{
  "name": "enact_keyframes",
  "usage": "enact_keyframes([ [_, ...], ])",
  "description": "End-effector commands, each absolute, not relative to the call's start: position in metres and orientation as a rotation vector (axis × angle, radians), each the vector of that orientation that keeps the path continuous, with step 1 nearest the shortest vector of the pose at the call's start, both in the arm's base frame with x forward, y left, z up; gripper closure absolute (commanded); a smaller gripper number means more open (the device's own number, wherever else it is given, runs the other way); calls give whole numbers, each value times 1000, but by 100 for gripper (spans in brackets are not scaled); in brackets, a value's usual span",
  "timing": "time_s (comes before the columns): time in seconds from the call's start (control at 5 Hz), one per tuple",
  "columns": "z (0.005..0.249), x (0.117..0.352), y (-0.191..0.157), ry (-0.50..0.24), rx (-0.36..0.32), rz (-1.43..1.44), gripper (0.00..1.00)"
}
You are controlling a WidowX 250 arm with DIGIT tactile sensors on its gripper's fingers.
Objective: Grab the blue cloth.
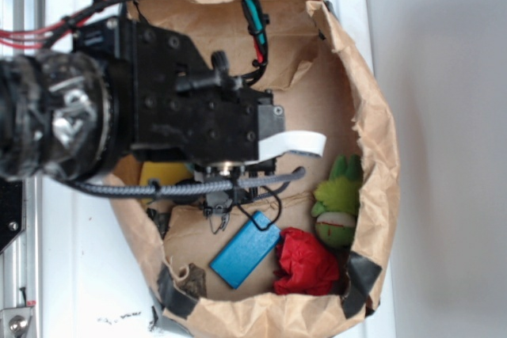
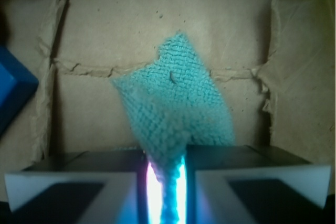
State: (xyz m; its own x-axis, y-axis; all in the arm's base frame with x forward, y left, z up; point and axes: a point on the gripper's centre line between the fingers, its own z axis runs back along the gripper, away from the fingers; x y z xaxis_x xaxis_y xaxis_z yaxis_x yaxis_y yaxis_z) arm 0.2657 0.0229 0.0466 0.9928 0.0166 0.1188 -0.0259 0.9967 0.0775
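Hand (image 2: 167,192) pinches one corner of the blue cloth (image 2: 176,103) between its closed fingers; the rest drapes over the cardboard floor (image 2: 131,24) of the paper-lined box. Advice: lift straight, keep pinch firm, avoid the blue block (image 2: 13,93)

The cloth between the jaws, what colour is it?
Pale teal-blue; the cloth shows best in the wrist view.

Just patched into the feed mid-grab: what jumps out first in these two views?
In the wrist view, the blue cloth fills the centre, its lower end pinched in the pincer and hanging over the brown paper floor. In the exterior view, the black arm covers much of the paper-lined bin, and below it sit a bright blue block, a red cloth and a green plush toy.
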Motion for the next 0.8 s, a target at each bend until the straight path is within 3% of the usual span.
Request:
enact_keyframes([
  [0.0, 96, 270, 29, -155, 65, 48, 100],
  [0.2, 125, 267, 28, -169, 19, 66, 100],
  [0.6, 160, 268, 27, -251, 92, 169, 100],
])
